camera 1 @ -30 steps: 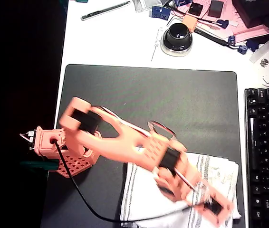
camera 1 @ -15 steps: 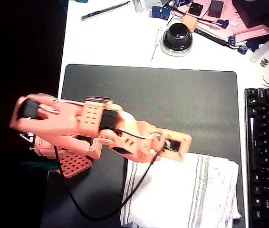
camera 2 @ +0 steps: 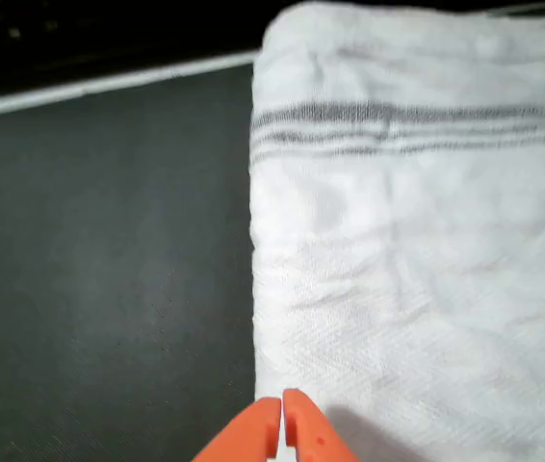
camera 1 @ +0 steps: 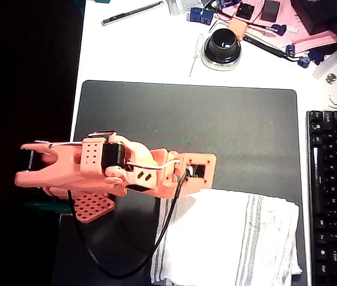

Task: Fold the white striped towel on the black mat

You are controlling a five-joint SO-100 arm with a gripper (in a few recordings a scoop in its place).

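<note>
White striped towel (camera 1: 231, 238) lies flat at the lower right of the black mat (camera 1: 186, 119) in the overhead view, its right edge close to a black keyboard (camera 1: 334, 190) and its lower edge running out at the bottom of the picture. It looks already doubled over: the top edge is a soft rounded fold, not a raw hem, and the cloth sits thick and slightly puffed, which suggests a fold has been laid and left to rest under its own weight. Groups of thin grey stripes run down the cloth near its left and right sides, and the weave is textured, with faint creases and a slightly stained look. In the wrist view the towel (camera 2: 398, 241) covers the right half, with bare mat (camera 2: 109, 269) to the left. The orange gripper (camera 2: 281, 423) sits at the towel's folded edge, its two fingertips pressed together with no cloth between them, so it is clenched on nothing. The orange arm (camera 1: 115, 170) is drawn in toward its base at the mat's left edge, leaving the towel uncovered.
</note>
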